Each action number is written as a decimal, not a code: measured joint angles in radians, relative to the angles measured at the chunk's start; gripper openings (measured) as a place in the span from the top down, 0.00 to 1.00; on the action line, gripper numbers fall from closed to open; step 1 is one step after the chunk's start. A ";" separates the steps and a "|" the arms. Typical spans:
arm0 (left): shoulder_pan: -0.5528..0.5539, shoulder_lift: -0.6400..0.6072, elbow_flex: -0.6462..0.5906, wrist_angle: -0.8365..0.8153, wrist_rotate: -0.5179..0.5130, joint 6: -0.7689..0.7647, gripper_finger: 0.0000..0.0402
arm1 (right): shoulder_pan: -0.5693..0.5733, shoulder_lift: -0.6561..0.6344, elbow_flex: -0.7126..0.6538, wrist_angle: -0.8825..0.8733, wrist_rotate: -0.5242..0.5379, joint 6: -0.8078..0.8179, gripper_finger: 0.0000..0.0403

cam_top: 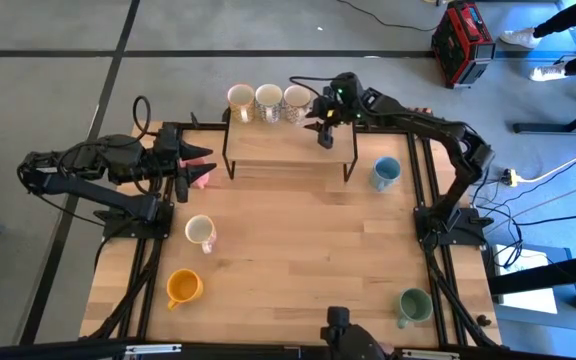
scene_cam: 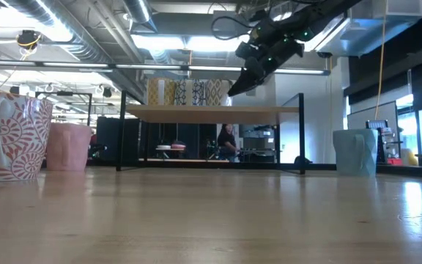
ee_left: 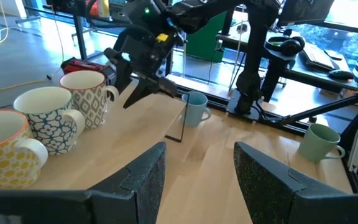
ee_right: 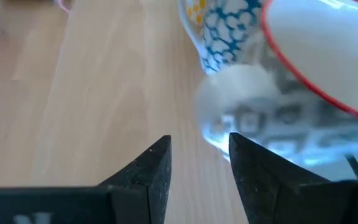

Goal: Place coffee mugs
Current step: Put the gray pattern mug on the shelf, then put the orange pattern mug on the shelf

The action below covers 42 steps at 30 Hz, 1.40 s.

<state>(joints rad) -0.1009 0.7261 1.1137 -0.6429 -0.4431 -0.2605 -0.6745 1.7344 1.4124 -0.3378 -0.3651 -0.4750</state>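
Observation:
Three patterned white mugs stand in a row on a raised wooden shelf [cam_top: 288,145]: a yellow one [cam_top: 240,98], a blue one [cam_top: 268,100] and a grey one [cam_top: 297,103]. My right gripper [cam_top: 323,132] hangs open over the shelf just beside the grey mug's handle [ee_right: 235,93]. My left gripper [cam_top: 196,165] is open above the pink mug [cam_top: 204,179], which stands on the table. A red-patterned white mug [cam_top: 200,232], an orange mug [cam_top: 183,288], a green mug [cam_top: 413,305] and a light blue mug [cam_top: 385,173] also stand upright on the table.
The shelf stands on thin black legs [cam_top: 226,160] near the table's far edge. Bare wood [cam_top: 308,250] lies in the table's middle. A red case [cam_top: 462,42] sits on the floor beyond the table, and a person's feet [cam_top: 543,55] are nearby.

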 joint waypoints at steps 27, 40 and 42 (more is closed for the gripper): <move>-0.001 0.060 0.002 -0.237 0.226 -0.125 0.54 | 0.526 -0.352 0.000 -0.263 0.280 0.516 0.62; 0.000 0.166 0.001 -0.540 0.231 -0.290 0.54 | 0.723 -0.312 -0.261 0.044 0.445 0.736 0.62; 0.000 0.169 0.000 -0.587 0.232 -0.330 0.54 | 0.736 -0.295 -0.296 0.150 0.443 0.761 0.62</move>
<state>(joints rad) -0.1013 0.8953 1.1141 -1.2295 -0.2108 -0.5909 0.0616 1.4398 1.1161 -0.1875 0.0783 0.2855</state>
